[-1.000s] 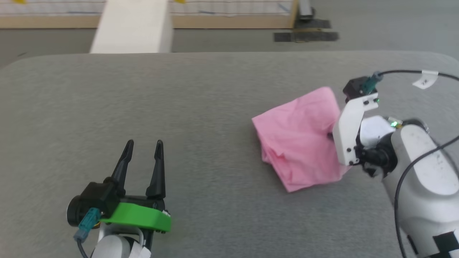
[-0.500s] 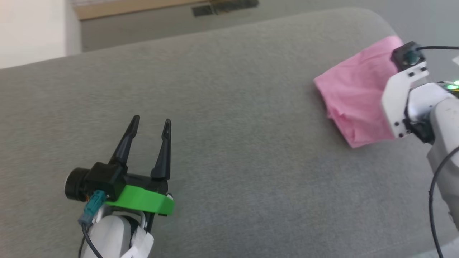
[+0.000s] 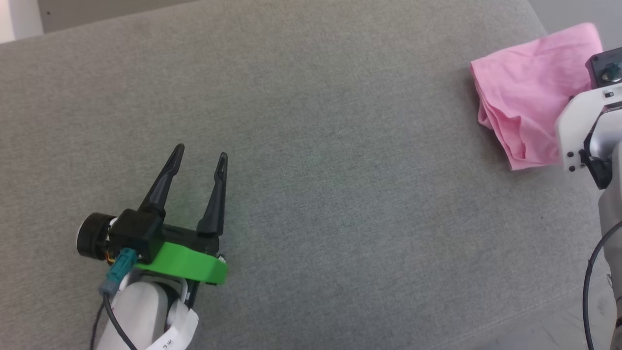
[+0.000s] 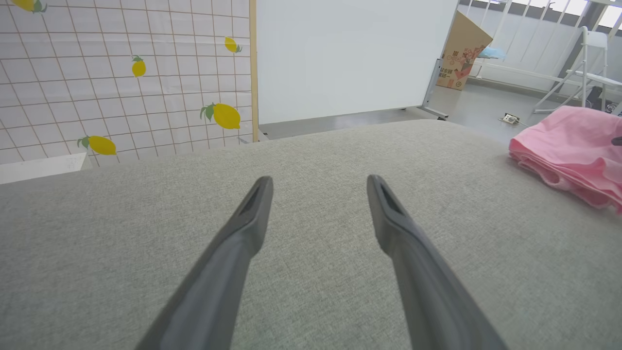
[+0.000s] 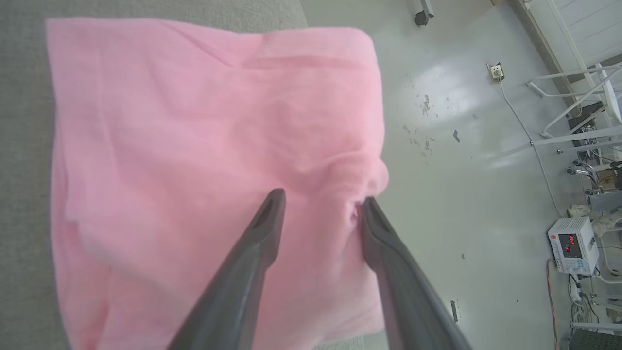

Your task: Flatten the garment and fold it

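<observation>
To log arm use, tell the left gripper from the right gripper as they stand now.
The left gripper hangs over bare grey table, apart from the garment; the right gripper is at the garment by the table's edge. Nothing lies between the left fingers; bunched pink cloth shows between the right ones. The left mount is green, the right mount white. Both spread dark fingers.

Grey fabric tabletop [image 3: 340,146], lemon-print tiled wall [image 4: 121,82], white panel [image 4: 350,53], cardboard box [image 4: 461,53], glossy pale floor [image 5: 461,146]
</observation>
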You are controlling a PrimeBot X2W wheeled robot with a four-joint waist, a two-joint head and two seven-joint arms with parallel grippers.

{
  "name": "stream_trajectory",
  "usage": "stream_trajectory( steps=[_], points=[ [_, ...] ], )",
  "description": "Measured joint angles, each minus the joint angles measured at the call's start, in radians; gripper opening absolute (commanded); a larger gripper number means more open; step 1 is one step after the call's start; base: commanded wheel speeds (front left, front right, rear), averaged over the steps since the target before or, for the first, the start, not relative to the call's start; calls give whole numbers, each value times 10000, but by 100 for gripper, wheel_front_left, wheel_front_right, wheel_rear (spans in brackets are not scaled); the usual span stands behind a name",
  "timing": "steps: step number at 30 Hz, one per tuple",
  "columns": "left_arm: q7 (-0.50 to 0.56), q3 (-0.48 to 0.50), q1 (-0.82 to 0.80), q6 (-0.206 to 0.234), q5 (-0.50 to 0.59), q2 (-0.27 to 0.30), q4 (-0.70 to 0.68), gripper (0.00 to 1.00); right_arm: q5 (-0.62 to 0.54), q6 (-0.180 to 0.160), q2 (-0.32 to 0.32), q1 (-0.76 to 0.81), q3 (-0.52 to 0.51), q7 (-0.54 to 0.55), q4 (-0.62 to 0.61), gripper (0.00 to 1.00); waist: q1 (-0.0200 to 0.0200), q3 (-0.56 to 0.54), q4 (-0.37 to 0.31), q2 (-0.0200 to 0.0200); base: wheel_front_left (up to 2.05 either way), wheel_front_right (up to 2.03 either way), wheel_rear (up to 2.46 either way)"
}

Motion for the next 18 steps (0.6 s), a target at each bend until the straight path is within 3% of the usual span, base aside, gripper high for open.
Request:
stream_trajectory(
  steps=[5,11,18],
  points=[
    [0,46,29,2,-270,-439,199,100,61,0,15,48,-311,-1559,-6,100,0,-415,236,0,0,0,0],
    [-2,261,322,15,-523,-792,351,100,1394,0,305,941,-121,-2901,-389,100,0,-1195,713,0,0,0,0],
    [0,537,873,36,-802,-1041,594,100,3221,0,713,2700,629,-3825,-2326,100,-2,-2174,1383,0,0,0,0]
  ],
)
